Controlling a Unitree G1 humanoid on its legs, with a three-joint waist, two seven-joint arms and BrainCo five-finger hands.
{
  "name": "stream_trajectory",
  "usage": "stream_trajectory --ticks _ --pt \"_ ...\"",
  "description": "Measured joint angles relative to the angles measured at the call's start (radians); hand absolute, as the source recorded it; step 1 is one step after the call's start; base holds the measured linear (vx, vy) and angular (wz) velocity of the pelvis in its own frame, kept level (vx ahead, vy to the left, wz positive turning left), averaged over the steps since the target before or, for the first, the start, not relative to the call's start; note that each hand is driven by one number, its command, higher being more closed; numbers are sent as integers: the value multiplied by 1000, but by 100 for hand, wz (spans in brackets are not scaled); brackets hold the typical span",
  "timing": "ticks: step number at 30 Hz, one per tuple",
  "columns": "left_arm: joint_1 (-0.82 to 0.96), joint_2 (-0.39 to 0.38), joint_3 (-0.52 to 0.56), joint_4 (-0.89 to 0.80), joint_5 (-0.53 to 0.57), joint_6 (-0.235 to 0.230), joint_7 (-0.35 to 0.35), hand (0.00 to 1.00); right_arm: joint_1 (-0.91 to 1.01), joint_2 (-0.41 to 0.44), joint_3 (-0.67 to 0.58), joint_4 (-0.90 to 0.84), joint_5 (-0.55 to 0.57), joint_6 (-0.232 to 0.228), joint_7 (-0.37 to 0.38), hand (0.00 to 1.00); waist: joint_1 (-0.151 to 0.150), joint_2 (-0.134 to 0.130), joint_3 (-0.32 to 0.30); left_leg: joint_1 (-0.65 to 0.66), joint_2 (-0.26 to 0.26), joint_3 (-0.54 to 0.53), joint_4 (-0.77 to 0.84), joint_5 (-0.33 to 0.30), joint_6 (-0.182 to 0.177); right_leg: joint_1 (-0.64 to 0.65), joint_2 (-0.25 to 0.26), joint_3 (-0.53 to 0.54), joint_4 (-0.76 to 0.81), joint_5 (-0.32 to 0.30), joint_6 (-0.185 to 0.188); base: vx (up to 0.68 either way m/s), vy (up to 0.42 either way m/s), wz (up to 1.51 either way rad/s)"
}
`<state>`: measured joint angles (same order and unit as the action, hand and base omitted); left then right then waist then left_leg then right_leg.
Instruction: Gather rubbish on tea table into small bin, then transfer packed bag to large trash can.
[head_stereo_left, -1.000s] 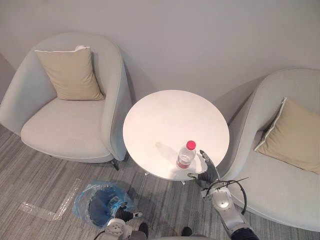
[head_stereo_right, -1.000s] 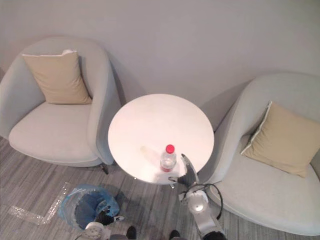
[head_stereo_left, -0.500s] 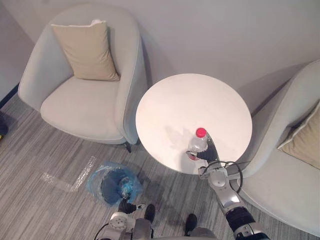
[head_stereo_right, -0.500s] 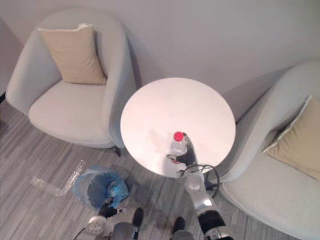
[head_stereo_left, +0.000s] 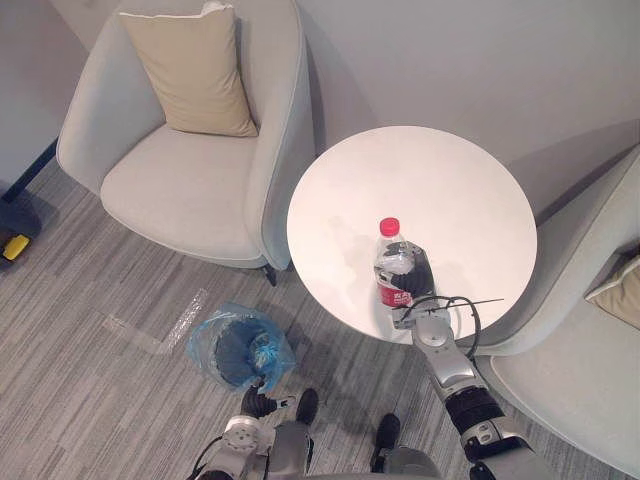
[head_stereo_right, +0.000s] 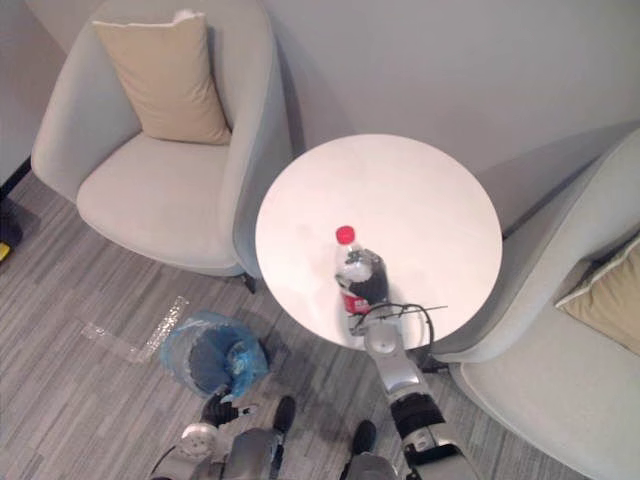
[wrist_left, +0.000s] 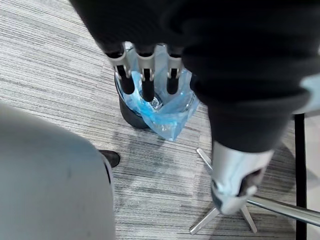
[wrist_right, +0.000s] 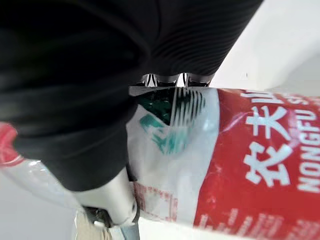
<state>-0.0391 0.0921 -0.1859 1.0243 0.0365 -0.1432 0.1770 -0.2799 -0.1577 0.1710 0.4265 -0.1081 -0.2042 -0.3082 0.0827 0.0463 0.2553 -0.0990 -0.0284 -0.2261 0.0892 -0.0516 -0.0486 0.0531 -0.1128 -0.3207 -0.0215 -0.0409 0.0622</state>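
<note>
A clear plastic bottle (head_stereo_left: 392, 262) with a red cap and red label stands near the front edge of the round white tea table (head_stereo_left: 430, 185). My right hand (head_stereo_left: 419, 273) is wrapped round its lower half from the right. In the right wrist view the bottle (wrist_right: 260, 165) lies against the palm, the fingers curl behind it and the thumb (wrist_right: 107, 197) crosses its front. The small dark bin (head_stereo_left: 240, 352) with a blue bag stands on the floor left of the table. My left hand (wrist_left: 145, 85) hangs above it with straight fingers, holding nothing.
A pale armchair (head_stereo_left: 190, 180) with a beige cushion stands left of the table, another armchair (head_stereo_left: 580, 340) to the right. A strip of clear plastic (head_stereo_left: 160, 330) lies on the grey carpet beside the bin. The table's metal star foot (wrist_left: 225, 215) is close to the bin.
The camera has shifted, so the whole picture moved. My right hand went from open beside the bottle to closed round it. The left hand stays the same.
</note>
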Motion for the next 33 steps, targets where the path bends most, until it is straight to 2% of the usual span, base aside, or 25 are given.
stream_trajectory --ticks 5,9,12,17,22,29,33 --pt "0 0 -1 2 8 4 -1 0 127 -2 31 -161 -1 -14 42 100 -2 -1 0 23 3 30 0 -1 0 1 -4 38 14 -1 1 -38 30 -19" --pt "0 2 -11 9 24 4 -3 0 221 -1 54 -268 -1 -25 75 100 -25 -3 -1 37 3 51 -4 -1 0 2 -7 67 17 -3 5 -63 29 -19" --pt "0 5 -32 10 33 5 -2 0 312 -5 78 -353 -8 -33 99 100 -29 -8 -5 63 7 65 -15 0 -1 14 -6 84 17 -2 6 -68 21 -15" --pt "1 17 -72 35 52 6 -2 0 395 -2 139 -419 -13 -44 123 100 -45 -39 -47 81 14 81 -28 3 -5 18 -1 103 15 0 8 -23 9 -10" --pt "0 19 -94 54 59 5 -1 0 446 -2 173 -480 -68 -47 131 100 -48 -53 -70 107 14 80 -37 5 -6 49 1 101 -6 3 9 0 2 0" --pt "-8 16 -150 78 61 3 17 0 486 -11 222 -546 -133 -65 97 100 -58 -50 -86 105 10 33 -35 13 -10 74 3 54 -20 5 6 -26 -6 19" --pt "-21 3 -161 80 63 0 16 0 485 -60 242 -603 -133 -67 81 100 -57 -35 -84 26 5 -43 -35 62 -21 33 0 -38 10 -5 -3 -41 -36 66"
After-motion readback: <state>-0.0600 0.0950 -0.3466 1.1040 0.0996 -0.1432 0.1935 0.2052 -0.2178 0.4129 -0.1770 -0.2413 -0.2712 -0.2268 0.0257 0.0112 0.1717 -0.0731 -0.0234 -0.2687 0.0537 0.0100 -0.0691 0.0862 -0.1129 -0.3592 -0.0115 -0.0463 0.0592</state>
